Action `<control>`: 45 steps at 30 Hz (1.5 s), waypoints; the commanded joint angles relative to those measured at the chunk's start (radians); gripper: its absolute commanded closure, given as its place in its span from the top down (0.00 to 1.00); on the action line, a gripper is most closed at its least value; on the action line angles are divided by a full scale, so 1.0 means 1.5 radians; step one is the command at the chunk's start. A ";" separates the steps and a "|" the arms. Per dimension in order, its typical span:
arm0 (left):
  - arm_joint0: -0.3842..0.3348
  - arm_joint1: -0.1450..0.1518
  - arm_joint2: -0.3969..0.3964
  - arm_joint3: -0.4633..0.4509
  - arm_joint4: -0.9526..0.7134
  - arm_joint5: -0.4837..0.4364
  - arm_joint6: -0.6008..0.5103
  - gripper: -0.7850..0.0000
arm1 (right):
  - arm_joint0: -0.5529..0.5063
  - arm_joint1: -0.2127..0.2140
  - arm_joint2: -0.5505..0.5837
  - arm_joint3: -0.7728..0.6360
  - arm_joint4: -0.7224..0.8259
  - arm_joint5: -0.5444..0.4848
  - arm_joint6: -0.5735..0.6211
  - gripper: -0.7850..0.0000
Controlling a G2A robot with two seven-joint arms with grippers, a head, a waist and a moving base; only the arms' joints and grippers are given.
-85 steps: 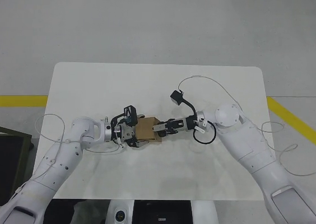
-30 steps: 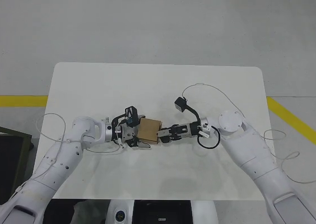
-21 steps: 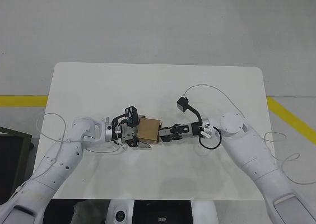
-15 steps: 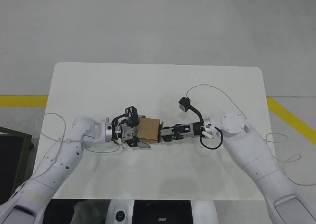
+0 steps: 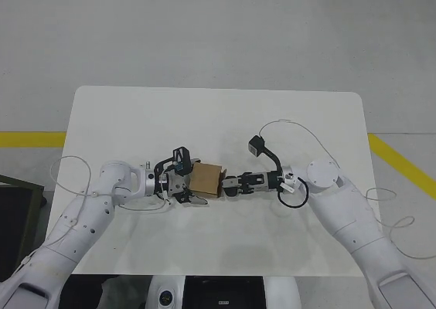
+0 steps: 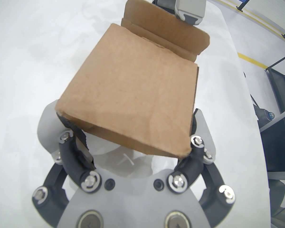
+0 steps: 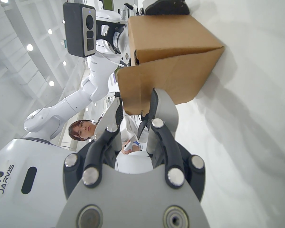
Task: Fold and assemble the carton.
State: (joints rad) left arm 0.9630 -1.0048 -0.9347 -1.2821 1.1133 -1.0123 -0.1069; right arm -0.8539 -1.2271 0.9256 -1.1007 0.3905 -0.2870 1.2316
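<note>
While carton lies midway btw side edges of surface, left gripper jaws sit open around its sides. Opp. flap at part-open right gripper jaws.

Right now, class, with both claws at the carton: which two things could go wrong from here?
1. The right claw is only part open at a corner of the end flap; folding further could let it slip off or crease the board.
2. The left claw just sits open around the carton's other end; a push on the flap might twist or slide it on the table.
</note>
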 commanded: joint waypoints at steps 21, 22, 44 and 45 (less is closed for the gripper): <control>-0.001 0.003 0.001 0.001 -0.003 0.000 -0.002 1.00 | 0.042 -0.007 -0.028 0.013 -0.059 0.042 0.003 0.27; -0.001 0.003 0.001 0.001 -0.005 0.000 -0.002 1.00 | 0.042 -0.006 -0.028 0.011 -0.063 0.045 0.004 0.27; 0.000 0.005 -0.010 0.001 -0.007 0.014 0.011 1.00 | 0.029 0.009 0.003 -0.043 -0.099 0.073 -0.001 0.33; 0.001 0.005 -0.014 0.000 -0.006 0.018 0.015 1.00 | 0.027 0.011 0.006 -0.048 -0.102 0.075 -0.001 0.33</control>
State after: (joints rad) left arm 0.9623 -0.9976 -0.9490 -1.2805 1.1025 -0.9931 -0.0930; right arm -0.8095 -1.2135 0.9291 -1.1650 0.2411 -0.1780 1.2294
